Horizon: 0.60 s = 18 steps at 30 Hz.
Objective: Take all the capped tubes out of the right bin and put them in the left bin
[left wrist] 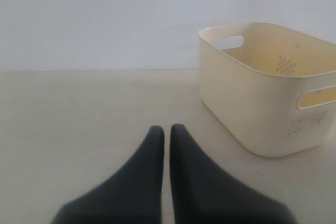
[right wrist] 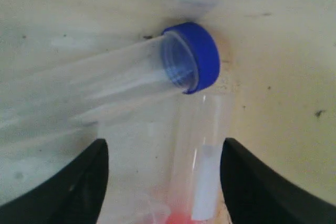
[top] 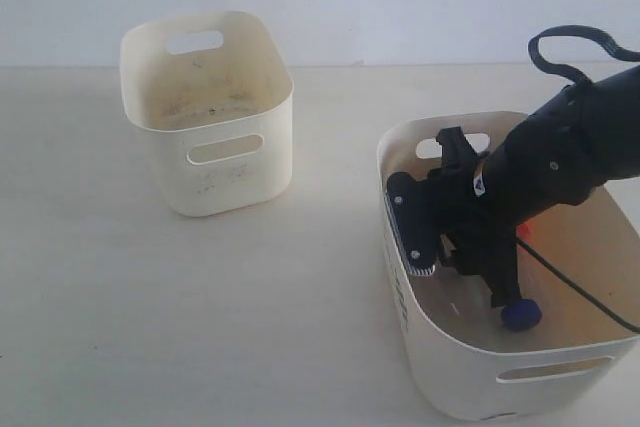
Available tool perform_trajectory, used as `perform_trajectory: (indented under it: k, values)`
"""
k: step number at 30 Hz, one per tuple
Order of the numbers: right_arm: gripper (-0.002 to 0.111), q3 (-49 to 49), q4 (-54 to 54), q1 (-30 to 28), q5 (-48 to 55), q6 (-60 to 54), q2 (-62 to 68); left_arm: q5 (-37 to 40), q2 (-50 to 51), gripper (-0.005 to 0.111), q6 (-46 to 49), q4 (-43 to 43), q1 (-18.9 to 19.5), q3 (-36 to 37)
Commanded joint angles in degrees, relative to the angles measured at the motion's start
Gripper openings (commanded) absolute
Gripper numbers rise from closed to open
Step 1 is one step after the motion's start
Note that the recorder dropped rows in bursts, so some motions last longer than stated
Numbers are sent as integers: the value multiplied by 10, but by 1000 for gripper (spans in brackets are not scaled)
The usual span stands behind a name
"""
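Reaching into the right bin [top: 440, 367], we find the right gripper [right wrist: 164, 145] spread wide astride a red-capped tube [right wrist: 202, 150], long axis running out between the jaws; left gripper [left wrist: 166, 130], pinched together, well away.

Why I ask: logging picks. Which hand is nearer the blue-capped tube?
Right. The right hand is inside the right bin, open, the blue-capped tube just ahead of it; the left hand is shut over the table, outside that bin.
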Motion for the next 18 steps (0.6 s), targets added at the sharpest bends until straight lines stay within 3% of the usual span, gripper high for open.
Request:
perform_trajectory:
  k: [1, 14, 18]
  values:
    - [59, 2, 0, 2, 4, 31, 2, -4, 2, 4, -6, -4, 0, -2]
    - [58, 2, -51, 2, -10, 59, 13, -4, 2, 4, -6, -4, 0, -2]
    - [43, 2, -54, 2, -9, 59, 25, -4, 2, 4, -6, -4, 0, -2]
